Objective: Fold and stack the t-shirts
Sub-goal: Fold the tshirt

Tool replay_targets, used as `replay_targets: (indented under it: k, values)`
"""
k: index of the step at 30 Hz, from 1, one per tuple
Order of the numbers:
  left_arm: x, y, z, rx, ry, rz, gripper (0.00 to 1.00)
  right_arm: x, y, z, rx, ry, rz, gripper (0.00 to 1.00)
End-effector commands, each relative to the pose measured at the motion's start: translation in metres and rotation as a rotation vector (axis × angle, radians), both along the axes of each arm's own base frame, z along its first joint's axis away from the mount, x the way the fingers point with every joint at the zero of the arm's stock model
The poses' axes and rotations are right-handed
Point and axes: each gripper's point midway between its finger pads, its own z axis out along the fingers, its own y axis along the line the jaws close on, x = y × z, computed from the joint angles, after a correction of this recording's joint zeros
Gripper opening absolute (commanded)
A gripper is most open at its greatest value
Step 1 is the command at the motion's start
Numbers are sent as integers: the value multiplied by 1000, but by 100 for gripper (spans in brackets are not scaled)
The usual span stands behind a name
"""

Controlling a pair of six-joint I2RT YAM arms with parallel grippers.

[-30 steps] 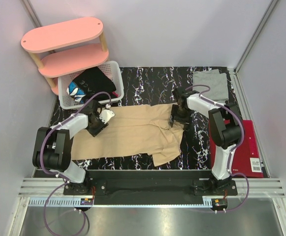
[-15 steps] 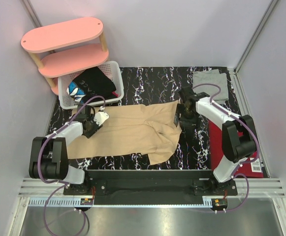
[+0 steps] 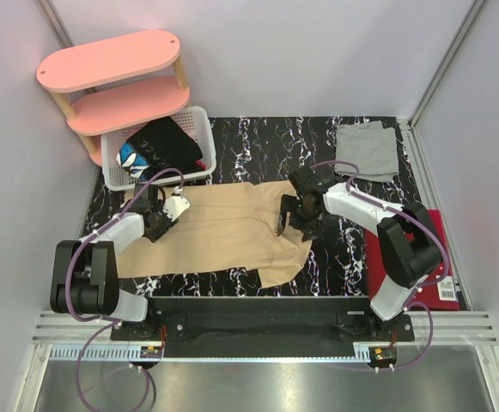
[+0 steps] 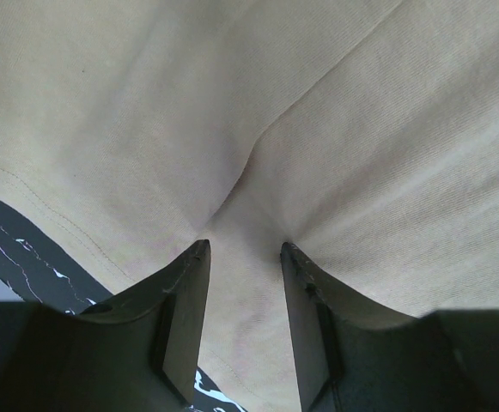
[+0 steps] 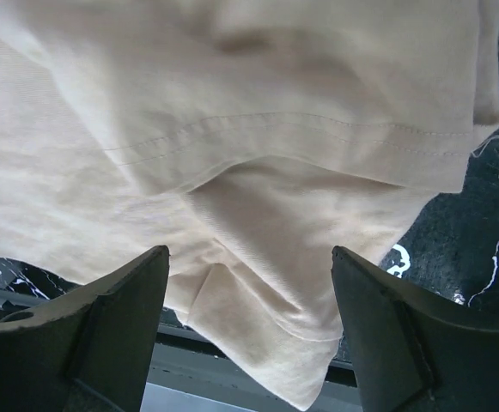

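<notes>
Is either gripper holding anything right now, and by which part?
The left gripper is part open, holding nothing, over the large tan-beige cloth t-shirt near its stitched edge on the left side. The right gripper is open, holding nothing.

Lab test cell: white panel walls, aluminium base rail.

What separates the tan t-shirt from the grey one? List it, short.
Colour: the tan t-shirt is beige, the grey t-shirt light grey. Pose: the tan t-shirt lies spread out in the middle; the grey t-shirt is a compact rectangle at the far right corner. Footprint: the tan t-shirt covers far more table than the grey t-shirt. Both are plain cloth.
</notes>
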Motion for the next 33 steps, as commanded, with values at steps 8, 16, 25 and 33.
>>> replay_targets:
  k: [8,16,25,33]
  values:
    - [-18,5,-8,17,72,4,44,8,-10,-23,-27,-41,-63,83]
    - [-20,8,-8,32,73,-4,44,12,-21,-50,-75,-75,-87,81]
    - [-37,34,-19,103,97,-21,44,-13,-49,-65,-131,-14,-147,82]
    - [-27,38,-24,48,125,21,44,-23,-66,-72,-161,49,-173,82]
